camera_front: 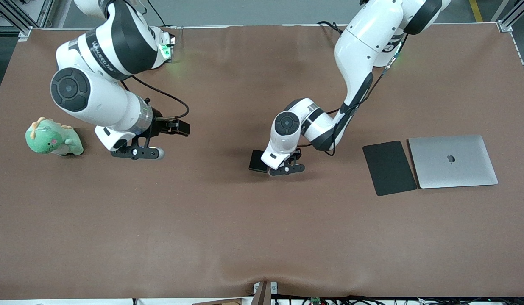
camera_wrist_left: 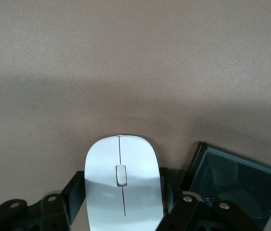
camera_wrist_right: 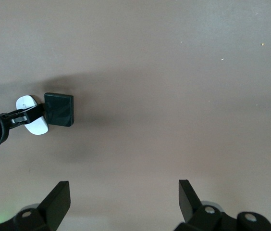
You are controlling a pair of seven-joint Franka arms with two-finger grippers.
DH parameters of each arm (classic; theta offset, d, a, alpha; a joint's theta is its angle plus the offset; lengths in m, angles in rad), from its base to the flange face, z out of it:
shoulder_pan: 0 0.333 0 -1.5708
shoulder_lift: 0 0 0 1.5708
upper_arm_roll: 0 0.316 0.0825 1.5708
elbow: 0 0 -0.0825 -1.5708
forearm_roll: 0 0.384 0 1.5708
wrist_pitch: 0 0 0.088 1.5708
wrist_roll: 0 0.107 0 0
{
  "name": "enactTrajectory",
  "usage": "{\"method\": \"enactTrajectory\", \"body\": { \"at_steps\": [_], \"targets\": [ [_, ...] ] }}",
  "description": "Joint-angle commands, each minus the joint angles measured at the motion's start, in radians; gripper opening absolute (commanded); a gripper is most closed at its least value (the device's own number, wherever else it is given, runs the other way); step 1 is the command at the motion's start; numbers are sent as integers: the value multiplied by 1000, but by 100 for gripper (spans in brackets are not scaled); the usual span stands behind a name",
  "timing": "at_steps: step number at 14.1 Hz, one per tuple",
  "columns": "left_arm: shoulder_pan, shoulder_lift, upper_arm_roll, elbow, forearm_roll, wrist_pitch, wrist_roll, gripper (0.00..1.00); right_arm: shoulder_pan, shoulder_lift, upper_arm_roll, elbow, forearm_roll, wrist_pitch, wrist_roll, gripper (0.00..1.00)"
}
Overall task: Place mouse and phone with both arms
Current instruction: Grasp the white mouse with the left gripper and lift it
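From across the room, the left gripper (camera_front: 286, 168) is down at the worktop (camera_front: 245, 228) just beside the phone (camera_front: 257, 161), toward the mat (camera_front: 389, 167) and laptop (camera_front: 452, 161), while the right gripper (camera_front: 139, 152) waits near a green plush toy (camera_front: 52, 137). In the left wrist view the mouse (camera_wrist_left: 123, 185) lies between the fingers (camera_wrist_left: 75, 195), which flank its sides, though I cannot tell whether they grip it; the phone (camera_wrist_left: 234, 185) lies just beside it. The right wrist view shows that gripper's fingers (camera_wrist_right: 58, 199) spread wide apart over bare worktop, well apart from the phone (camera_wrist_right: 59, 109) and mouse (camera_wrist_right: 32, 120).

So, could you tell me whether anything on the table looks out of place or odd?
Only a green plush toy at the right arm's end of the table, an odd companion to the laptop, black mat, phone and mouse. Nothing looks damaged.
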Motion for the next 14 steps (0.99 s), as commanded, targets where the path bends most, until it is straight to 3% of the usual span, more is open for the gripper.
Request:
{"method": "enactTrajectory", "body": {
  "at_steps": [1, 4, 7, 10, 14],
  "targets": [
    [-19, 9, 15, 20, 45, -10, -44, 63, 26, -5, -7, 8, 4, -3, 29, 100],
    [-17, 0, 15, 22, 72, -51, -41, 52, 24, -5, -7, 8, 4, -3, 29, 100],
    [4, -43, 12, 20, 106, -126, -29, 50, 27, -5, -7, 8, 5, 5, 29, 100],
    [39, -140, 12, 1, 108, -241, 20, 50, 59, -1, -7, 7, 4, 49, 31, 100],
    [141, -288, 8, -117, 112, -260, 175, 50, 125, 41, -8, 6, -1, 133, 118, 100]
  ]
}}
